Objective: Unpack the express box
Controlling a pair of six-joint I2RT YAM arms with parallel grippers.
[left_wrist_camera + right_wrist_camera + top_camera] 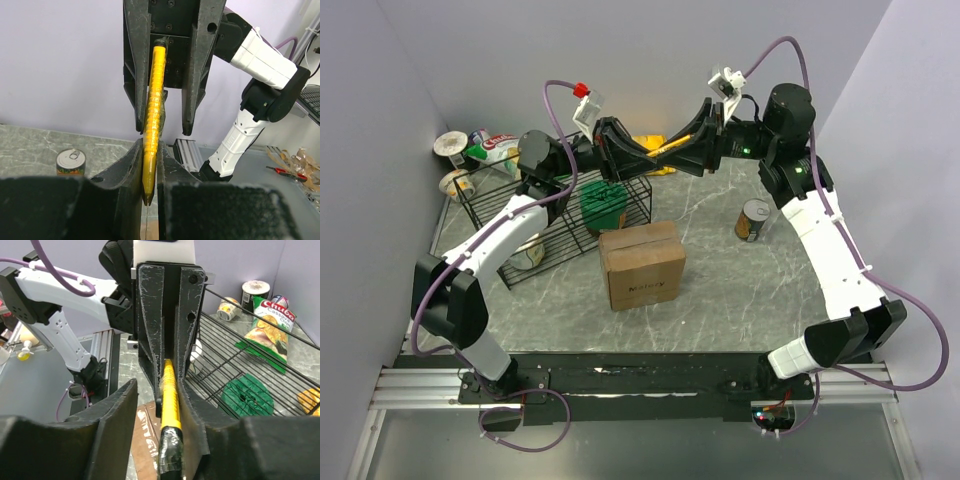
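Observation:
The express box (642, 263), a brown cardboard carton with its taped seam on top, sits shut in the middle of the table. Above and behind it both grippers meet tip to tip. My left gripper (618, 160) (150, 150) is shut on a yellow utility knife (665, 147) (154, 115) (170, 400), gripping its pointed end. My right gripper (672, 155) (159, 387) stands around the knife's other end. One finger lies against the knife and the other is still a gap away, so it is open. The box's taped top (146, 437) shows below the jaws.
A black wire basket (560, 215) stands left of the box with a green object (602, 203) in it. A tin can (753, 220) stands on the right. A chip bag (492, 148) and cups (450, 145) lie in the back left corner.

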